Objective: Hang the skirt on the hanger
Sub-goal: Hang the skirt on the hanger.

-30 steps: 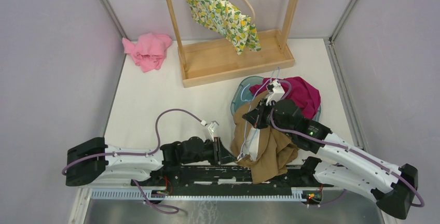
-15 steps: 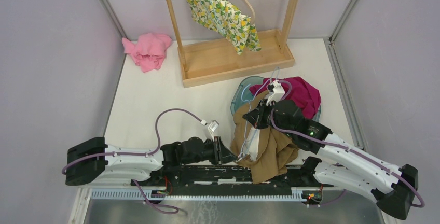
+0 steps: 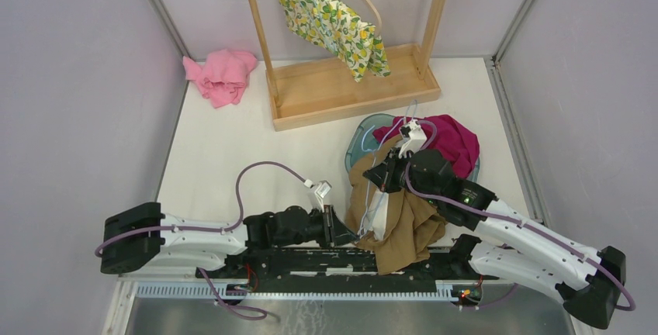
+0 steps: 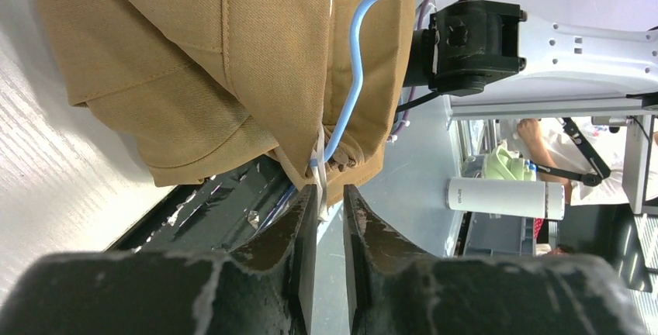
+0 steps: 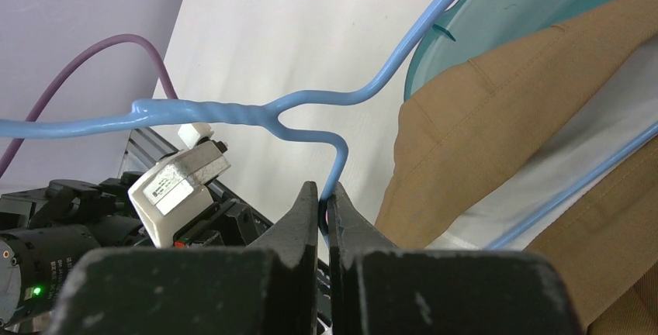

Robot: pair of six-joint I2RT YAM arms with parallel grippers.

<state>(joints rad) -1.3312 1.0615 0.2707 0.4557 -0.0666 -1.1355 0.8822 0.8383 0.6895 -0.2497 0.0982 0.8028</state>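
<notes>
The right gripper (image 5: 324, 191) has its fingers pressed together on the blue wire hanger (image 5: 233, 112), pinching the wire just below the twisted neck. Beyond those fingertips and to their right, the tan skirt (image 5: 481, 118) lies beneath the hanger's arm, its white lining showing, with the rim of a teal basin (image 5: 528, 9) past it.

The left gripper (image 4: 330, 191) has its fingers slightly spread, a thin gap showing between them. Just ahead of the tips, the skirt's hemmed corner, a white loop (image 4: 319, 160) and the hanger's lower end bunch together; the loop reaches the tip of one finger.

Only the overhead view shows the surroundings: a magenta garment (image 3: 446, 139) in the basin, a wooden rack (image 3: 349, 94) carrying a lemon-print cloth (image 3: 334, 25), and a pink cloth (image 3: 221, 77) well away. Only the left wrist view shows a white bottle (image 4: 496, 198) off the table's edge.
</notes>
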